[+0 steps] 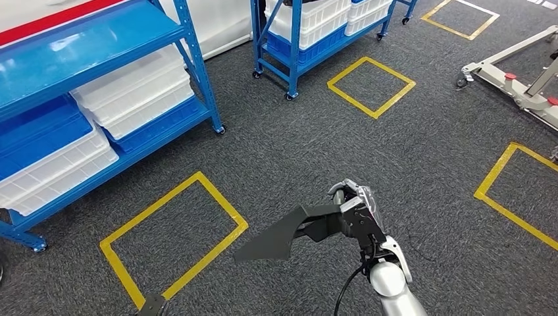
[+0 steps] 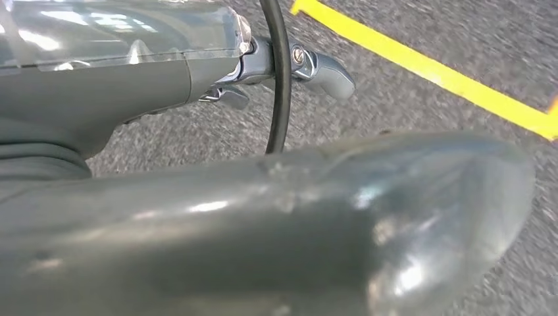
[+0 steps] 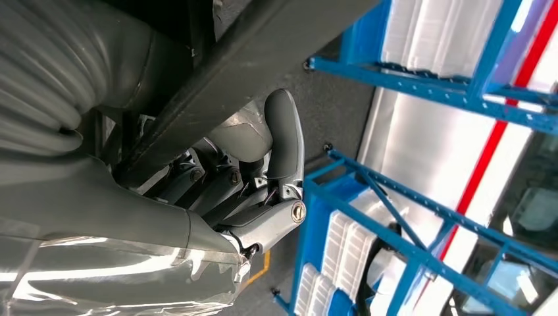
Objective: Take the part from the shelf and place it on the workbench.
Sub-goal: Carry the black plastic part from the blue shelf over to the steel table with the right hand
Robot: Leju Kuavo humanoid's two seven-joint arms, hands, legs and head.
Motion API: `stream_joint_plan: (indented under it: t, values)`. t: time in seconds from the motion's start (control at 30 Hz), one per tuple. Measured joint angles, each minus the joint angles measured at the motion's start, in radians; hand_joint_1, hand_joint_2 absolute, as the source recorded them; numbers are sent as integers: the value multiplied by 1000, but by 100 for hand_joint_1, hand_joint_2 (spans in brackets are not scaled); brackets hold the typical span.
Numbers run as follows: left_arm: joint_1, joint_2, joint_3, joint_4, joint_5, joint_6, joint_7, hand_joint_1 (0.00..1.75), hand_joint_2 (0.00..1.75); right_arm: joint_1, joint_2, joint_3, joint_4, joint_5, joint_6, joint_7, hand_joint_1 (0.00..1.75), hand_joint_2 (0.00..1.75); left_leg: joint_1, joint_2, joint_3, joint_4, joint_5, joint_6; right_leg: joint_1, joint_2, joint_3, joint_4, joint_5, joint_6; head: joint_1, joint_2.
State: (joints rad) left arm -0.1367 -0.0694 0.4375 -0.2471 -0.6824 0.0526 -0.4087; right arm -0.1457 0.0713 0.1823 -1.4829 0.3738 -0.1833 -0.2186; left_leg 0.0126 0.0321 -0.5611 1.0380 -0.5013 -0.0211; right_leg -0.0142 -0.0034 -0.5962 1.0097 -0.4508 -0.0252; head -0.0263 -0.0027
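Note:
A dark grey flat part (image 1: 276, 238) with an angular, wing-like outline hangs over the carpet in the head view. My right hand (image 1: 358, 214) grips its right end, low in the middle of the picture, and the part juts out to the left. The right wrist view shows the part (image 3: 263, 46) as a dark bar across the fingers (image 3: 284, 131) that wrap it. My left hand (image 1: 152, 306) just peeks in at the lower left edge. Seen from the left wrist, that hand (image 2: 197, 217) holds nothing above the carpet.
A blue shelf (image 1: 197, 66) with white bins (image 1: 131, 92) stands at the left, and a second blue shelf (image 1: 293, 46) at the back. Yellow tape squares (image 1: 174, 237) (image 1: 372, 85) (image 1: 513, 194) mark the grey carpet. A grey wheeled frame (image 1: 520, 82) lies at the right.

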Motion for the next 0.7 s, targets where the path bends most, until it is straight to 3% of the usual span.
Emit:
stream_joint_plan:
  t: [0.1,0.17,0.2,0.27,0.33,0.43,0.5,0.57,0.63,0.67,0.7]
  values:
    - [3,0,0,0,0,0,0,0,0,-1,1,0,1,0,0,0,175,175,2,-22,-85,190,-94,-7,2,6,2,-3,1,-11,0,0]
    - [6,0,0,0,0,0,0,0,0,0,1,0,3,0,0,0,175,175,2,-24,-123,261,-102,-9,4,12,2,-1,0,-12,0,0]
    - [7,1,0,0,0,0,0,0,0,1,1,0,4,0,0,0,175,175,2,-25,-114,236,-76,-8,4,16,2,1,-1,-12,0,0]
    - [6,1,0,0,0,0,0,0,0,0,1,0,4,0,0,0,175,175,2,-29,-56,102,-4,-2,5,23,3,8,-6,-8,0,0]
    - [5,1,0,0,0,0,0,0,0,-1,1,0,4,0,0,0,175,175,0,-35,-10,-3,33,5,7,28,-2,17,-9,0,0,0]
    - [5,1,0,0,0,0,1,0,0,1,1,0,4,0,0,0,175,175,-2,-37,-7,-21,37,18,8,31,-9,17,-6,15,0,0]
    - [3,0,0,0,0,0,0,0,0,0,1,-1,4,0,0,0,175,175,3,-33,-6,-30,45,33,8,24,-21,44,-28,24,0,0]
    - [3,1,0,0,0,0,0,0,0,-1,1,-1,4,0,0,0,175,175,5,-29,-5,-35,49,43,6,16,-67,146,-88,31,0,0]
    - [3,1,0,0,0,0,0,0,0,2,1,-1,5,0,0,0,175,175,3,-26,-7,-33,49,44,3,14,-126,270,-137,36,0,0]
    - [3,1,0,0,0,0,0,0,0,3,1,-1,6,0,0,0,175,175,3,-25,-8,-33,49,44,1,13,-138,294,-137,37,0,0]
    - [3,1,0,0,0,0,0,0,0,4,0,-1,6,0,0,0,175,175,3,-25,-7,-32,48,44,0,12,-131,280,-119,37,0,0]
